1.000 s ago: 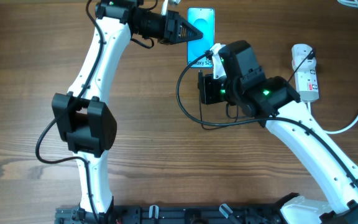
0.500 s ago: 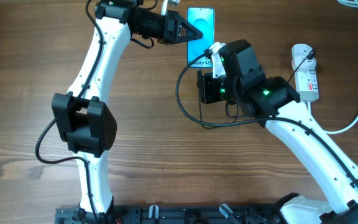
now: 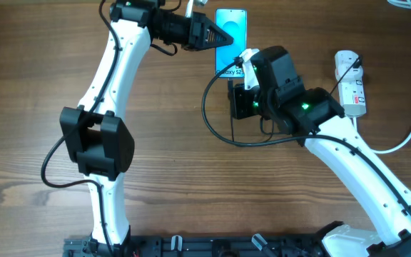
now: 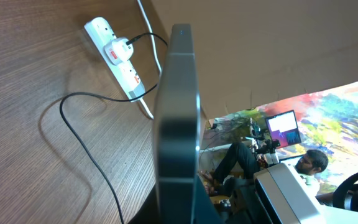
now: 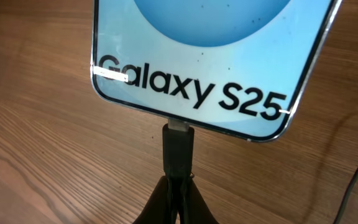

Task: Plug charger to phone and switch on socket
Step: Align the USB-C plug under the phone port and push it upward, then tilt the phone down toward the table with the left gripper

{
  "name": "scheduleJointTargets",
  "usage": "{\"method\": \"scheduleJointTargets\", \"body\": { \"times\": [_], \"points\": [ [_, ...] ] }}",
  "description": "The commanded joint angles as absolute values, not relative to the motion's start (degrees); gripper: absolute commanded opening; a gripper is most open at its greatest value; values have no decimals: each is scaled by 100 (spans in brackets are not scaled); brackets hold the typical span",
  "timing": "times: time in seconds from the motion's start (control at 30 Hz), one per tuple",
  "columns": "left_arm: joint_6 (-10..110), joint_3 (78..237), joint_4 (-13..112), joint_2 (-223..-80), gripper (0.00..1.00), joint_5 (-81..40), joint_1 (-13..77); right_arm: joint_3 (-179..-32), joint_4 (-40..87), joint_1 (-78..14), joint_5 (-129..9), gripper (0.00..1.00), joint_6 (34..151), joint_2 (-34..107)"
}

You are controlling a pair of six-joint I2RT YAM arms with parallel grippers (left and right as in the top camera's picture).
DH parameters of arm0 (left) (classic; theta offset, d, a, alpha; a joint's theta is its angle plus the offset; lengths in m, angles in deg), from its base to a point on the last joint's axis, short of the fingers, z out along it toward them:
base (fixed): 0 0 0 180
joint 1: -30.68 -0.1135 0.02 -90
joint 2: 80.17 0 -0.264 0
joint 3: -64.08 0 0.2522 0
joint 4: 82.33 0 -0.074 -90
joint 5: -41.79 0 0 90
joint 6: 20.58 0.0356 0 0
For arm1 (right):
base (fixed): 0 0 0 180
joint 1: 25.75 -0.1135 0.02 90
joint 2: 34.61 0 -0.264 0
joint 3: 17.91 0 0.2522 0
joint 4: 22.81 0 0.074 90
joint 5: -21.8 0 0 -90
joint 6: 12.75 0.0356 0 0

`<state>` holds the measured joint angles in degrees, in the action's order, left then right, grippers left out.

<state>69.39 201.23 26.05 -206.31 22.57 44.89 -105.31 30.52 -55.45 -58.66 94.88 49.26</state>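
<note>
Over the far side of the table, overhead view: the phone (image 3: 232, 25) lies screen up, its long axis running away from my base and its bottom edge nearest me. My left gripper (image 3: 223, 40) is clamped on its left edge.

Left wrist view: the phone is edge-on. Beyond it, the charger (image 4: 86, 149) is plugged into the socket (image 4: 120, 59).

Right wrist view: my right gripper (image 5: 178, 186) is pinched tight on the charger's connector, whose tip meets the phone's bottom edge.

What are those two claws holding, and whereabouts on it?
Right end effector pinches the charger just behind its connector tip, at the bottom edge of the phone. Left end effector grips the phone's long side edge.
</note>
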Motion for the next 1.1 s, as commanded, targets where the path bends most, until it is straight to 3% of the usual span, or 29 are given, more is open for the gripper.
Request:
{"method": "scheduleJointTargets", "body": {
  "times": [0.0, 1.07],
  "points": [
    [7074, 20219, 2618, -20544, 4, 2390, 4579, -10682, 2998, -5531, -6154, 4, 9383, 4955],
    [7007, 20219, 2279, -20544, 4, 2294, 4579, -10682, 2086, -5531, -6821, 4, 9073, 4950]
  ]
}}
